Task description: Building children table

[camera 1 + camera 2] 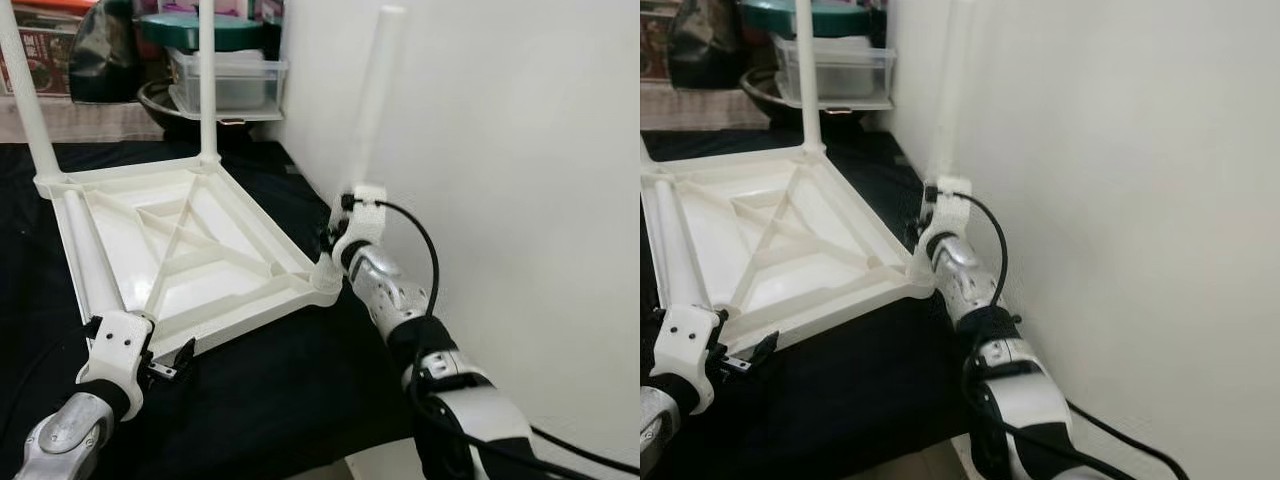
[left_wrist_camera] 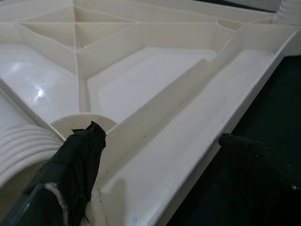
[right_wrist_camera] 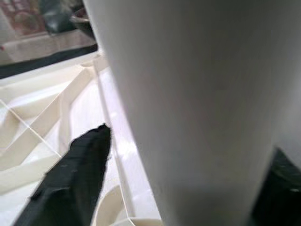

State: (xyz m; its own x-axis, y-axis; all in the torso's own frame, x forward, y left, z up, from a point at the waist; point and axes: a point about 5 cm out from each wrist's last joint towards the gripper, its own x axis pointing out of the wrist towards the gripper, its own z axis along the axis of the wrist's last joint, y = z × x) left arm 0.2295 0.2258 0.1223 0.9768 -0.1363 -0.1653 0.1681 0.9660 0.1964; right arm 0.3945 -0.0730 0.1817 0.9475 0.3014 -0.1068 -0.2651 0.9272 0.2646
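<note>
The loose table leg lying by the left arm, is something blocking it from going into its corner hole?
A finger of the left gripper blocks it, over the corner socket. The loose leg lies on the upturned tabletop, its threaded end beside the near-left corner socket. The left gripper has its jaws straddling the tabletop's edge there.

The white plastic tabletop [image 1: 190,250] lies upside down on black cloth, 3 legs [image 1: 207,80] standing upright.

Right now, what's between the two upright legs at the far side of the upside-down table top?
The table top's far rim and black cloth behind it, then boxes and a dark bowl, in the left eye view. One leg is far left, the other to its right.
</note>
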